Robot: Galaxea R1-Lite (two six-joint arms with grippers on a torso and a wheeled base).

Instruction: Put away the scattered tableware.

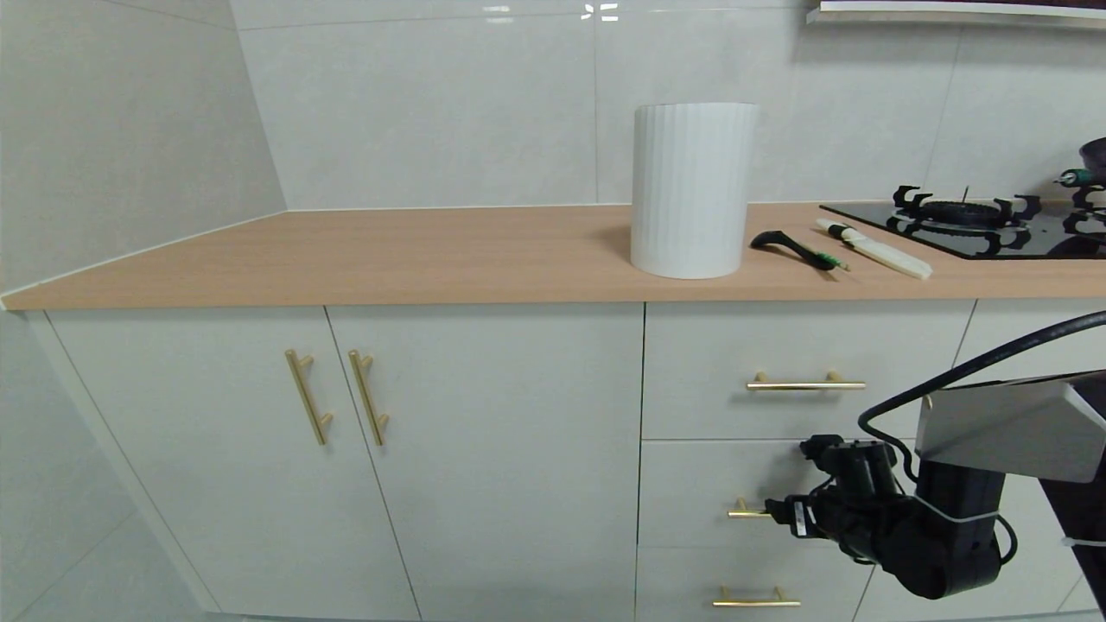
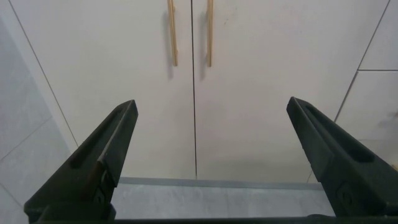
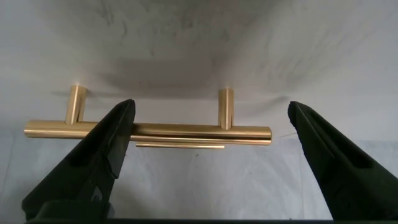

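Presently the right hand [image 3: 210, 106] gapes open before the brass drawer handle [image 3: 186, 132], below the white ribbed canister [image 1: 689, 190]; left hand [image 2: 211, 106] open too; nothing stowed yet; black-handled utensil [image 1: 791, 246] and white knife [image 1: 877, 249] lie on the worktop [image 1: 389, 255] just beside that canister.

We log our right arm [image 1: 942, 536]: black, rounded joint housings | forearm cover [image 1: 1002, 428]: pale grey, angular | black cable [image 1: 968, 376] arching over it | small white label [image 1: 799, 511] by the wrist | left gripper fingers [image 2: 106, 155] and right gripper fingers [image 3: 99, 155]: matte black wedges with long recessed slots
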